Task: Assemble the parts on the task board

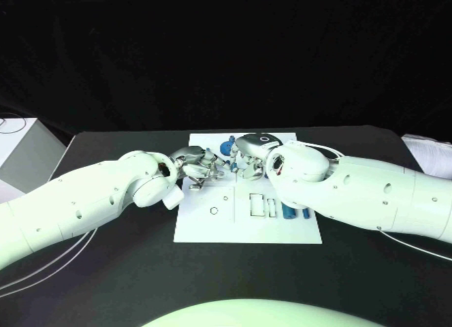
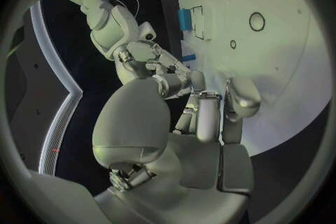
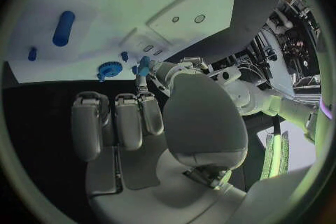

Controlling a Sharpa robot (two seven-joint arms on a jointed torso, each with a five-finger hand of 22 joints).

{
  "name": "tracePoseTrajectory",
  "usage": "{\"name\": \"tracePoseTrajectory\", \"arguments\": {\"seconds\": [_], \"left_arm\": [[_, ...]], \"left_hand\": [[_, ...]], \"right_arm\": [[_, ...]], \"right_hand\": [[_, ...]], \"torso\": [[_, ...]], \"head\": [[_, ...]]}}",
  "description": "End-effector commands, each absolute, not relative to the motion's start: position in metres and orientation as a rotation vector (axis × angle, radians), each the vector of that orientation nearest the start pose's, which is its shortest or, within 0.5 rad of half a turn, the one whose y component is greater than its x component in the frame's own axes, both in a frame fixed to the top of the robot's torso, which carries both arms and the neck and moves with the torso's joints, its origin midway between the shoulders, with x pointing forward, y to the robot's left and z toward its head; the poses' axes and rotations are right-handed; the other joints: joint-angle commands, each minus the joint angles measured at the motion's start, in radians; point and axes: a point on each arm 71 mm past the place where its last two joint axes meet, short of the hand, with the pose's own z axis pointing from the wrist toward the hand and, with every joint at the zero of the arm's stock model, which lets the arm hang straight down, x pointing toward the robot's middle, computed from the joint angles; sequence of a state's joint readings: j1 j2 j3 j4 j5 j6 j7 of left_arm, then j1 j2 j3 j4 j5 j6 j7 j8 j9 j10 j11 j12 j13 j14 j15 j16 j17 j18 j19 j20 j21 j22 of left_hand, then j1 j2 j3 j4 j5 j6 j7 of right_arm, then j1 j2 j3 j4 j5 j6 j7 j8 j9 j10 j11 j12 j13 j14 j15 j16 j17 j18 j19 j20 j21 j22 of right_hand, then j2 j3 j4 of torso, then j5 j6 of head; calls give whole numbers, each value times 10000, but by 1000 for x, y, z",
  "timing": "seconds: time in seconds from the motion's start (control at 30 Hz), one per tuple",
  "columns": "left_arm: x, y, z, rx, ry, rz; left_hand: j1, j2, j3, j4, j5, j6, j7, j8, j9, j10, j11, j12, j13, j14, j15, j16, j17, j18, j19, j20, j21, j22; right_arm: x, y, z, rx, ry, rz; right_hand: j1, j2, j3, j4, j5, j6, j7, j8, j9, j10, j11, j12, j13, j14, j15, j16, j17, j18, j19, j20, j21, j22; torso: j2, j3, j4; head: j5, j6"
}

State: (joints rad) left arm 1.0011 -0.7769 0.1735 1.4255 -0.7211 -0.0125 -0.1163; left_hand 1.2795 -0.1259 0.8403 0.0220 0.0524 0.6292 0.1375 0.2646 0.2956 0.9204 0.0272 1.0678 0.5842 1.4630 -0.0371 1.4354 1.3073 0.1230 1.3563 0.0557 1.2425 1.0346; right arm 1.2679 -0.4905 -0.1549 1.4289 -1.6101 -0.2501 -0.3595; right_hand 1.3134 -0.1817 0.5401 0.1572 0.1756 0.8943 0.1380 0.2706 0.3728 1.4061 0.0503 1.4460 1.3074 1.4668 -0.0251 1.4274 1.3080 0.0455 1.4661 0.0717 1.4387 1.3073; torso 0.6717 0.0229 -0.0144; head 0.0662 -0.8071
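Observation:
The white task board (image 1: pixel 248 231) lies mid-table. Both hands meet over its far half. My right hand (image 1: pixel 250 162) pinches a small blue peg (image 3: pixel 143 65) at its fingertips, well above the board. My left hand (image 1: pixel 197 165) is fingertip to fingertip with it; its fingers (image 2: pixel 208 115) are curled in beside the peg, and I cannot tell whether they touch it. A blue gear (image 3: pixel 108 70) and another small blue peg (image 3: pixel 63 28) lie on the board beyond the right hand. Two more blue pieces (image 1: pixel 287 211) sit at the board's near right.
Printed outlines and small holes (image 1: pixel 224 199) mark the board's near half. A white box (image 1: pixel 15 153) stands off the table's left side, and something white (image 1: pixel 437 155) lies at its right edge. Cables (image 1: pixel 30 272) hang under the left arm.

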Motion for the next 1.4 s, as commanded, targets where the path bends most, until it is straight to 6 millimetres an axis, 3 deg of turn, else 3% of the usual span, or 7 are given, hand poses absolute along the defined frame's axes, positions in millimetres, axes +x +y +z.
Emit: {"name": "tracePoseTrajectory", "arguments": {"seconds": [0.03, 0.4, 0.57, 1.03, 1.27, 1.33, 1.4], "left_arm": [[483, 191, -236, -6193, 20700, -11556], [484, 198, -236, -6365, 20561, -11386], [486, 207, -237, -6554, 20438, -11123], [485, 219, -233, -7095, 19977, -11383], [482, 219, -224, -7443, 19103, -12579], [483, 219, -221, -7555, 18750, -12904], [483, 220, -218, -7669, 18379, -13183]], "left_hand": [[-58, -7, 11, -19, -3, -75, -27, -40, -16, -3, 82, 70, 16, 280, 61, 64, 1264, -194, 3, 45, 45, 9], [-63, -8, 4, -20, -5, -35, -16, -44, -13, -5, 86, 76, 18, 275, 62, 58, 1255, -193, 3, 52, 52, 17], [-73, -22, -9, -20, -5, -69, 2, -70, -37, -6, 95, 80, 20, 269, 67, 50, 1245, -189, -4, 57, 46, 5], [-88, -45, -40, -26, -5, 114, 69, -32, 3, -9, 136, 106, 32, 243, 95, 11, 1201, -177, -34, 78, 15, -48], [-148, -100, -159, -17, -8, 685, 196, 116, 134, -29, 262, 159, 54, 202, 195, -45, 1134, -167, -84, 159, -22, -108], [-168, -131, -251, -1, -3, 814, 319, 100, 98, -90, 501, 189, 62, 162, 393, -92, 1076, -168, -139, 303, -66, -176], [-132, -101, -323, -16, -10, 1091, 349, 292, 153, -174, 567, 203, 65, 67, 461, -218, 938, -115, -261, 387, -212, -398]], "right_arm": [[482, -55, -194, -3862, 16846, 5517], [490, -61, -196, -3789, 16963, 5169], [492, -63, -196, -3767, 17009, 5048], [506, -55, -201, -3786, 17051, 4723], [515, -50, -210, -3895, 17309, 4326], [516, -49, -213, -3924, 17398, 4224], [517, -49, -215, -3967, 17493, 4139]], "right_hand": [[-80, -30, 16, -21, -1, 68, -20, 54, 13, 94, 10, 54, 1098, 510, -50, 33, 115, -153, 834, -37, 48, 1346], [-87, -33, 26, -28, 7, 71, -20, 57, 14, 91, 9, 51, 1094, 512, -52, 37, 123, -153, 834, -39, 45, 1344], [-87, -33, 26, -28, 7, 71, -20, 57, 14, 91, 9, 51, 1094, 512, -52, 37, 123, -153, 834, -39, 45, 1344], [-112, -42, 44, -40, 17, 75, -20, 63, 13, 99, 8, 55, 1099, 516, -54, 44, 135, -158, 838, -44, 70, 1369], [-117, -46, 49, -44, 20, 73, -20, 63, 13, 90, 8, 48, 1090, 518, -55, 50, 146, -158, 838, -45, 69, 1368], [-126, -53, 53, -49, 21, 67, -19, 62, 11, 82, 8, 41, 1082, 516, -55, 45, 136, -154, 836, -46, 53, 1352], [-132, -55, 54, -49, 21, 64, -17, 60, 11, 77, 9, 37, 1077, 516, -56, 44, 135, -154, 836, -46, 52, 1352]], "torso": [[-3, -3, 1], [-8, -15, -10], [2, -1, 1], [9, -30, 13], [18, -20, 32], [20, -19, 43], [19, -19, 52]], "head": [[-10, 3], [-29, 17], [-37, 16], [-104, 36], [-91, 21], [-80, 11], [-63, -10]]}}
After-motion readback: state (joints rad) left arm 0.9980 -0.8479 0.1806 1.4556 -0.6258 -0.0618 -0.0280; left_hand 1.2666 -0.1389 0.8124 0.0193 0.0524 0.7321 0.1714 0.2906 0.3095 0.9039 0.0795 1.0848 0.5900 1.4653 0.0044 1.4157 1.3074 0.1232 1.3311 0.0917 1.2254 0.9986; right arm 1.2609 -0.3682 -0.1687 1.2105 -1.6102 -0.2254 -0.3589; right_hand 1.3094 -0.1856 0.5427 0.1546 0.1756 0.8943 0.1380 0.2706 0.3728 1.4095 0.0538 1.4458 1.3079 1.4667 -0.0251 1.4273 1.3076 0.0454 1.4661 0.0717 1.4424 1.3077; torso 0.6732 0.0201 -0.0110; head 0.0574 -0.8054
